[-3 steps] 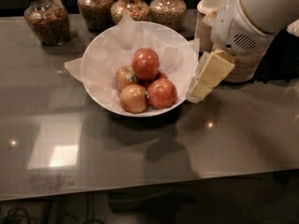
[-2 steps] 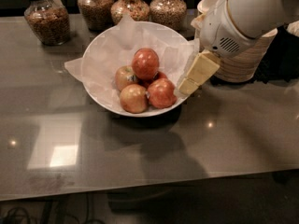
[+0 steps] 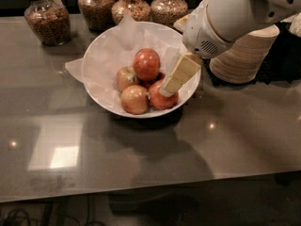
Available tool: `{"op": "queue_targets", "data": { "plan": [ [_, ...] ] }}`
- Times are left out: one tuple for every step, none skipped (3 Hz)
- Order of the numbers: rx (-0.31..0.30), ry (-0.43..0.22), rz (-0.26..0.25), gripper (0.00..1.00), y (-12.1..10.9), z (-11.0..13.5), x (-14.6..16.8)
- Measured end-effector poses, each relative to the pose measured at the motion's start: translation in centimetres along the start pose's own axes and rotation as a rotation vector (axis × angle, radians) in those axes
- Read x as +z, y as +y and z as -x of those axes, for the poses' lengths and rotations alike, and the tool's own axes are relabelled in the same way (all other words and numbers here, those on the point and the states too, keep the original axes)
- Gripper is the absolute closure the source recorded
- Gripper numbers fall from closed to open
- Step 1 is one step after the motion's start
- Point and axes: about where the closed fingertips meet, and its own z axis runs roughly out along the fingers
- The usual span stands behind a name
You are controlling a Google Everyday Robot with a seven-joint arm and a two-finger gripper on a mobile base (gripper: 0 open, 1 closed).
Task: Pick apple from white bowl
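Note:
The white bowl [image 3: 94, 55], lined with crumpled white tissue, sits on the dark table left of centre. Several apples lie in it. The apple [image 3: 146, 64], the largest and deepest red, rests on top of the pile. A paler apple [image 3: 125, 78] lies to its left, a yellow-orange one [image 3: 135, 99] in front, and a smaller orange-red one [image 3: 162, 100] at the front right. My gripper [image 3: 167, 89], cream-coloured on a white arm, reaches in over the bowl's right rim. Its tip is just above the orange-red apple, right of and below the apple.
Several glass jars of grains [image 3: 47, 20] [image 3: 131, 6] stand along the back edge. A stack of tan-and-white paper bowls [image 3: 242, 53] stands right of the bowl, partly behind my arm. The table's front edge [image 3: 150, 187] runs along the bottom.
My gripper has moved left and down, from beside the bowl's right rim to inside the bowl over the front-right apple. The apples have not moved.

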Motion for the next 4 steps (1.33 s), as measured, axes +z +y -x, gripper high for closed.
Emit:
{"op": "queue_targets", "data": {
  "plan": [
    [-0.032, -0.031, 0.023, 0.14, -0.2, 1.0, 1.7],
    [-0.054, -0.053, 0.048, 0.2, -0.1, 1.8, 3.0],
    [-0.065, -0.064, 0.065, 0.2, 0.0, 2.2, 3.9],
    [-0.087, -0.074, 0.08, 0.18, -0.4, 2.5, 5.4]
  ]
}}
